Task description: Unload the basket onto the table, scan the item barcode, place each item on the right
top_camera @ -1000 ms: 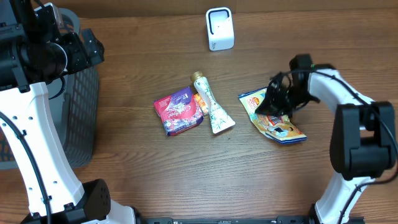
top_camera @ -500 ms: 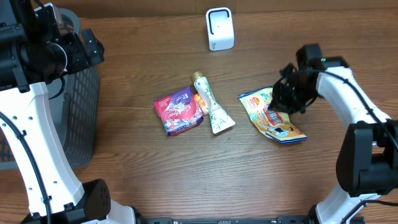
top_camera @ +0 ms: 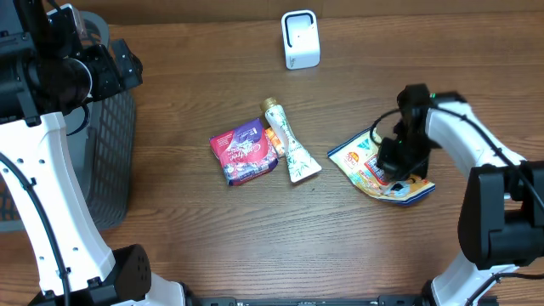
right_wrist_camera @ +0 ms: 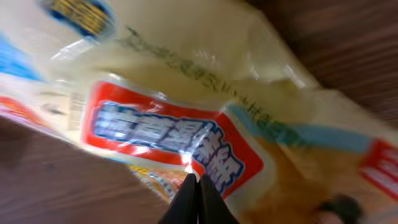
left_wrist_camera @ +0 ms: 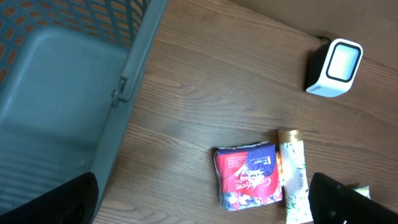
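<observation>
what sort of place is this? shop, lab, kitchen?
Probably a mock checkout bench in a lab: a white barcode scanner stands on the wooden table, packaged goods (snack bag, red pouch, tube) lie loose on it, and a grey basket sits at the left.

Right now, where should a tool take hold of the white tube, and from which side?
Grip the white tube on its narrow neck just below the gold cap, coming straight down from above and closing across its width. It lies flat, and lower down the red pouch crowds one side, while the neck looks free on both sides.
</observation>
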`<state>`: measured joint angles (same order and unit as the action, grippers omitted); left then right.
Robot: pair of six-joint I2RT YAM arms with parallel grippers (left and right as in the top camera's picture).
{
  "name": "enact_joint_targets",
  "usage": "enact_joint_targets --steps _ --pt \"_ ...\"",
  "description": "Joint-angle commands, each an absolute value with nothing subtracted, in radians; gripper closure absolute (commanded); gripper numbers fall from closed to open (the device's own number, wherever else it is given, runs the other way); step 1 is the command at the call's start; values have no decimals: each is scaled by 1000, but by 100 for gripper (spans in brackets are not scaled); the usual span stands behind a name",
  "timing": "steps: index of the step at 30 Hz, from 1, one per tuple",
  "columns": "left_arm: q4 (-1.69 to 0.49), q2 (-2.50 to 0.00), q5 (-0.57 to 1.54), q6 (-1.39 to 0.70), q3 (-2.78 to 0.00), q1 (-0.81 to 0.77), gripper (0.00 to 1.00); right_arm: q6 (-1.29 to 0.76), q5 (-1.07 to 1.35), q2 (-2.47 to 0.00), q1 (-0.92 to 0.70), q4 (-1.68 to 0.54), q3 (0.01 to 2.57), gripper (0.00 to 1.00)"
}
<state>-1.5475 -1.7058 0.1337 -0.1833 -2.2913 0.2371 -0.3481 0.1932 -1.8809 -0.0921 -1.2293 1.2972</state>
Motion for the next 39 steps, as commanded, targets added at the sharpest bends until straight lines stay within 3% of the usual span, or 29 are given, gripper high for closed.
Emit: enact_joint_targets --steps 1,4,6,10,11,14,20,23,39 --pt "-1544 -1702 126 -179 -2305 233 0 -364 109 -1872 -92 -1319 1481 96" --pt "-1544 -1702 126 -179 -2305 233 0 -355 109 -1872 -101 -1364 1554 96" --pt "-1544 -1702 126 -179 -2305 233 0 -317 109 -1872 -114 -1354 1565 88" --pt "-1544 -1702 126 -179 -2305 233 0 -296 105 -1872 -165 -1319 1565 62" --pt "-1544 -1702 126 -179 -2305 233 0 -284 86 -1872 -209 -1289 1565 42" --pt "-1544 -1702 126 -179 -2305 233 0 -297 -32 -1875 -290 -1240 1559 27" --pt "-1544 -1702 126 -179 -2305 233 0 -436 -337 -1875 -469 -1232 1554 25" --pt "-1544 -1702 126 -179 -2305 233 0 -450 -469 -1875 -556 -1216 1539 18" --pt "-1544 -1702 126 -179 -2305 233 0 -355 -446 -1876 -627 -989 1295 21"
